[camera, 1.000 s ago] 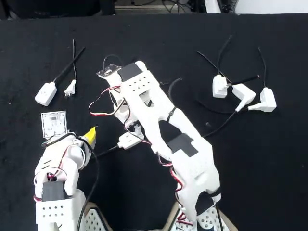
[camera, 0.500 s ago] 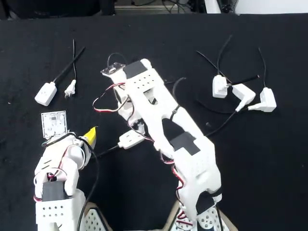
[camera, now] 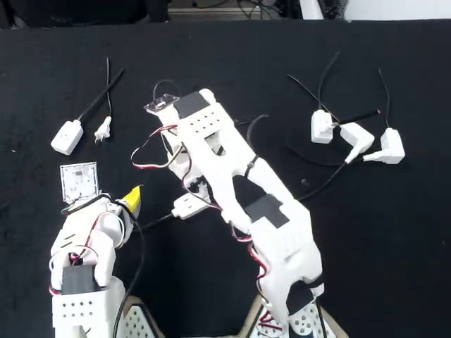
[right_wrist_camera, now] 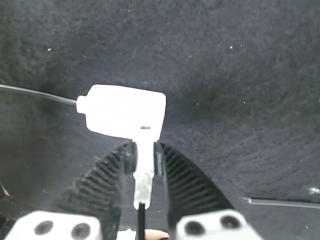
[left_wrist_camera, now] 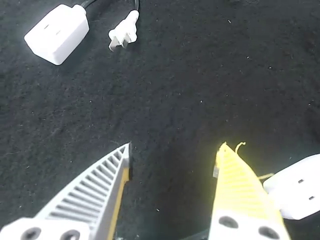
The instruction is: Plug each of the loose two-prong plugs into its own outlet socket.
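- The right gripper [right_wrist_camera: 145, 146] is clenched on the held plug [right_wrist_camera: 144, 170], whose narrow white body is pinched between the two black jaws.
- The front end of the held plug touches the centre socket [right_wrist_camera: 122, 111]. How deep the prongs sit cannot be told.
- Against the high view of half a second ago, the right arm [camera: 232, 176] is found shifted slightly leftward, and the centre socket is carried a touch left with it.
- The left gripper [left_wrist_camera: 175, 150] is released, its grey and yellow jaws spread wide with nothing between them. It is placed just beside the centre socket, on the cable side, and is unchanged from before.
- The left arm [camera: 88, 246] is likewise unmoved.
- Plugs that can be told as such are counted at two: the held plug and one loose plug [left_wrist_camera: 123, 35], which lies well apart from the centre socket, up and to the left in the high view.
- Sockets that can be told are also counted at two: the centre socket and a second socket [left_wrist_camera: 57, 32], lying just beside the loose plug and not touching it.
- Three more white cabled pieces [camera: 354, 137] are grouped well apart from the centre socket, up and to the right. Which of them are plugs and which are sockets cannot be told.
- Everything is laid on a black cloth [camera: 394, 246].
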Action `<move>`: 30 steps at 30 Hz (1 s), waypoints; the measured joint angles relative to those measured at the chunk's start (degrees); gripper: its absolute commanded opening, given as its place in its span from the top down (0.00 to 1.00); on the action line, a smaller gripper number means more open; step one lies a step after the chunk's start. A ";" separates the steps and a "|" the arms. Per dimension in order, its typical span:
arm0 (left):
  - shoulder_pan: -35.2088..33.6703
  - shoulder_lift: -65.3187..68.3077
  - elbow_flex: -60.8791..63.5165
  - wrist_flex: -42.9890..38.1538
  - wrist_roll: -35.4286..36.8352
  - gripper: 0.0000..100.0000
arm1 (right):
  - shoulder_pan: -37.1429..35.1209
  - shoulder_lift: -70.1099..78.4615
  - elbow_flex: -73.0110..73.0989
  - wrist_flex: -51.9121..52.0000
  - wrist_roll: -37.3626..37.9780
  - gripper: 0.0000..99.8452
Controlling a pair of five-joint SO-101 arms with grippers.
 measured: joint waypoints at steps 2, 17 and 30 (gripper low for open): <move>0.00 0.00 0.00 0.00 0.00 0.73 | 0.00 0.97 -0.79 0.00 0.00 0.99; 0.00 0.00 0.00 0.00 0.00 0.73 | -0.18 2.37 -1.85 0.00 0.44 0.99; 0.00 0.00 0.00 0.00 0.00 0.73 | -5.45 -9.23 16.62 -11.25 0.44 0.99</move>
